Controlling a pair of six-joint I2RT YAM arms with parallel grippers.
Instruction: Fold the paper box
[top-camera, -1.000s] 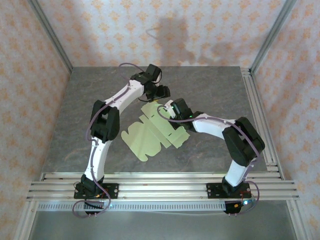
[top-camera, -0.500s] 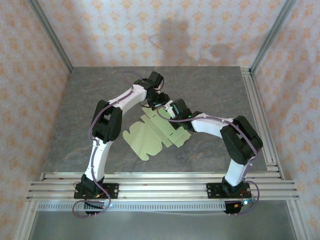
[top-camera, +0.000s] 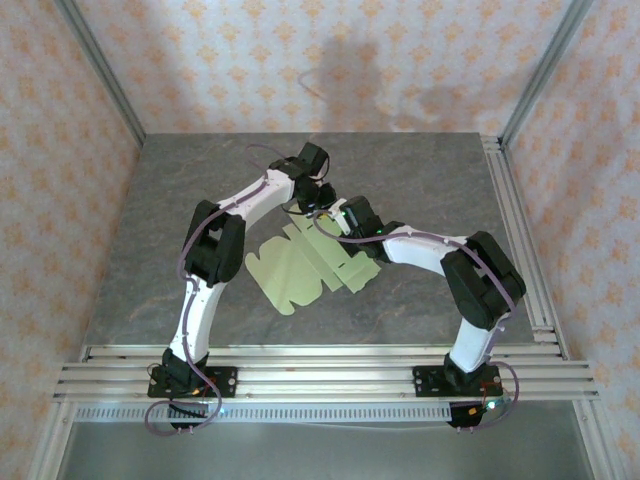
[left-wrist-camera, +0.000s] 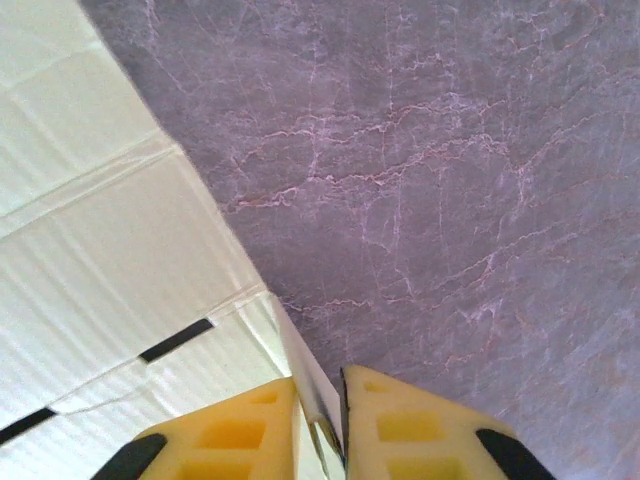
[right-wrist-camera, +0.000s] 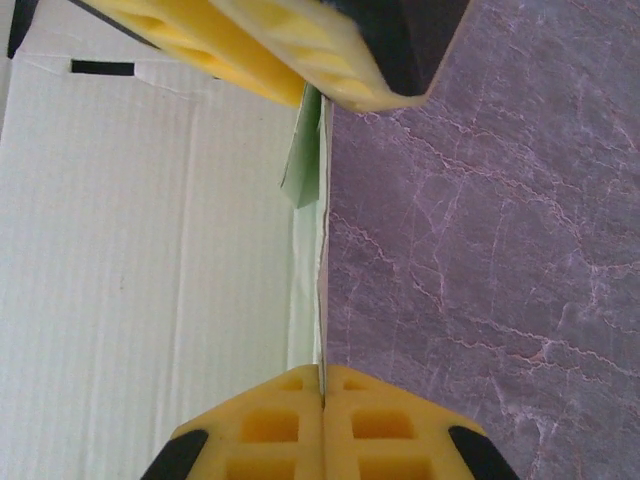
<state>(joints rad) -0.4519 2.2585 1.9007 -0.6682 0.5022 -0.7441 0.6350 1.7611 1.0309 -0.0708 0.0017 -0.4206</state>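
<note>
"Where's the pale green die-cut paper box sheet?"

"Flat on the grey marbled desk, mid-desk, long axis near-left to far-right. The left claw and right claw meet at its far end, the right pinched shut on that flap's edge, the left part open around it, arms bowed inward."
</note>
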